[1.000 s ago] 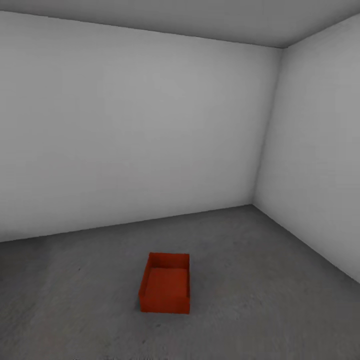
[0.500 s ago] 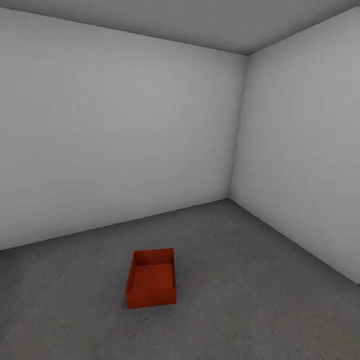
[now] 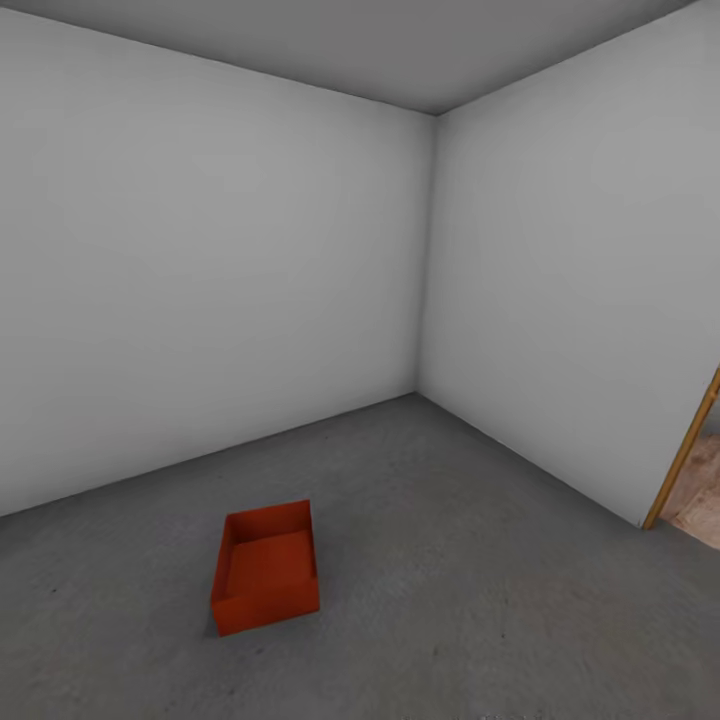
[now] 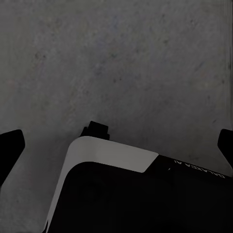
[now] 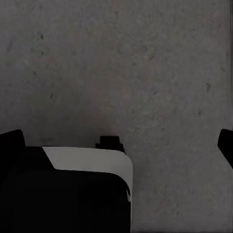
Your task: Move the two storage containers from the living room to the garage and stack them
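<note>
Where floor (image 3: 480, 560) is grey concrete, 1 orange-red open-top container (image 3: 265, 567), upright

Plain white walls (image 3: 200, 270) meet a wooden door frame (image 3: 682, 452) at right.

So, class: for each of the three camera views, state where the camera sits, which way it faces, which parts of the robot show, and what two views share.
Head view: high on the robot, facing forward and down into a white-walled corner, over the orange-red container on the grey floor; a doorway edge at right.
Left wrist view: on the left arm, facing down at the concrete; the left gripper, fingertips wide apart, and the robot's dark body.
Right wrist view: likewise, the right gripper, open.
Shared: both wrist views show concrete and the robot's base.
</note>
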Motion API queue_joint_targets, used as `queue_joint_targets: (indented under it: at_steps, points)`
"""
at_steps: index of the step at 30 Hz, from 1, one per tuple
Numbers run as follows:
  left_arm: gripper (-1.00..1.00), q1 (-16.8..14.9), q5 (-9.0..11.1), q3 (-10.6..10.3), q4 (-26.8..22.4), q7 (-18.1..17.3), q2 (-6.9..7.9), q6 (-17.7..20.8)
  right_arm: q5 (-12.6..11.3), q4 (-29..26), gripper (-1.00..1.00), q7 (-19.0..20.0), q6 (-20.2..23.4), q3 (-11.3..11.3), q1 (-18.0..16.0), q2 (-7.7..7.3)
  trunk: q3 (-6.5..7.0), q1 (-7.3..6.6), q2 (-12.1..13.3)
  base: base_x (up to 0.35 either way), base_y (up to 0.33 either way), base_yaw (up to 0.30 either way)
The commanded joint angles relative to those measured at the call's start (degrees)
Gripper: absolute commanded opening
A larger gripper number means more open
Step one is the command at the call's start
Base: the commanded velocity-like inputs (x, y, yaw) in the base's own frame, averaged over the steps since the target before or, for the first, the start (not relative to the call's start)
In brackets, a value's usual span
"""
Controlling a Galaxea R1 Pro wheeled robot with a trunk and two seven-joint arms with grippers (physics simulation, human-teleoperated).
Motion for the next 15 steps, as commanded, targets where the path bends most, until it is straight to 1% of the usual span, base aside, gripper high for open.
queue_joint_targets:
  at_steps: [1,15]
  points:
    - [1.0,0.0,0.3,-0.3,0.0,0.1,0.0,-0.1,-0.4,0.2,1.0,-0.1,-0.2,0.5,-0.1,0.07,-0.07,0.0,0.0,0.0,0.0,-0.295]
    - [1.0,0.0,0.3,-0.3,0.0,0.1,0.0,0.0,-0.4,0.2,1.0,-0.1,0.0,0.5,-0.1,0.08,-0.07,0.0,0.0,0.0,0.0,-0.295]
